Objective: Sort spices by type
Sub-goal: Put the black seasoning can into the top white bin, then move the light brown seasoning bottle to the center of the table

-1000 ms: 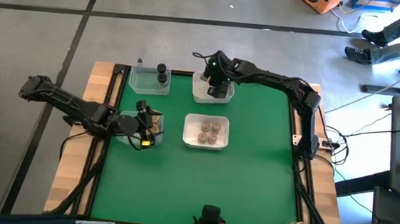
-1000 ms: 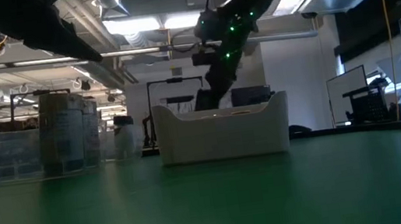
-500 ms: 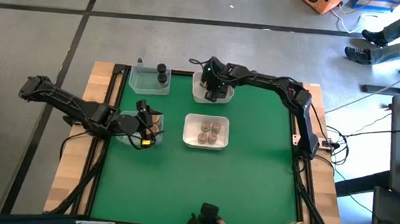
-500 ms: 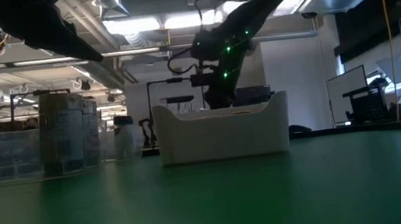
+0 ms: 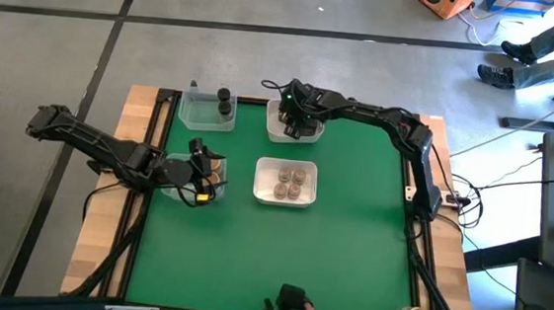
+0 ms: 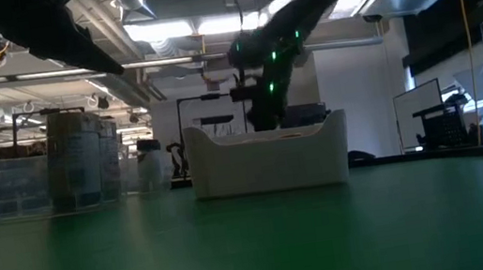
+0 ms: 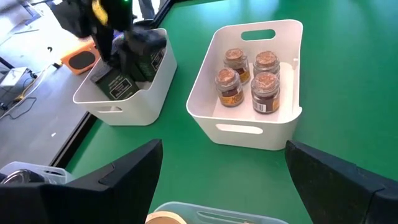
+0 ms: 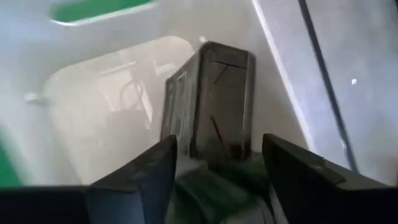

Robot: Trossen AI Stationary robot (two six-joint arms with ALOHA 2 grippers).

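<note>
Sorting looks near complete. Four brownish jars [image 7: 249,78] fill the centre white tray [image 5: 285,197]. Right gripper [image 5: 297,117] sits over the far tray [image 7: 106,106], fingers spread around a dark tin [image 8: 214,99], apparently placing it. Black cylinders [image 5: 224,101] occupy the far-left tub [image 5: 196,117]. Left gripper [image 5: 201,174] waits at the left tub, fingers apart, empty.

We recorded the high view looking straight down on the green table [image 5: 349,250]. The low view faced level across it. Both, and the left wrist view, showed the white tray [image 5: 285,193] [image 6: 268,155] [image 7: 249,124]; the right wrist view sat close.
</note>
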